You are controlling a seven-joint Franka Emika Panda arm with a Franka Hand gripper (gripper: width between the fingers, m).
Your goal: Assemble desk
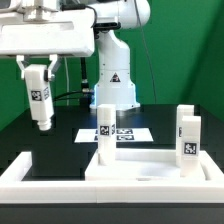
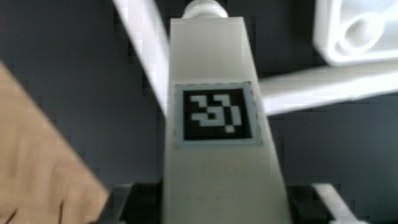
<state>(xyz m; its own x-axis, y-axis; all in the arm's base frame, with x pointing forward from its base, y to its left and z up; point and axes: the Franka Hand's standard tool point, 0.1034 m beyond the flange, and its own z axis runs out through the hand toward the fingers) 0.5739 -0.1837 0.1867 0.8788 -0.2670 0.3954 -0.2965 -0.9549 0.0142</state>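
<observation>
The hand [image 1: 40,100] hangs in the upper left of the exterior view, well above the black tabletop [image 1: 40,140], clenched on one white leg block [image 1: 40,97] that points downward with its square tag facing the camera. In the wrist view the same leg block [image 2: 214,110] fills the middle of the frame, running straight out from between the fingers.

The desk slab [image 1: 150,165] lies flat at the lower centre-right of the exterior view, inside the raised white border rim [image 1: 20,172]. Three legs already stand upright on it: one [image 1: 104,130] near centre, two [image 1: 187,135] at the right.

Handling, as a judgement: the block looks rigid, light and smooth-faced, so it may slip or twist if gripped lightly; flat opposite faces near one end give the surest hold. The grip appears straight, with the block leaning slightly.
</observation>
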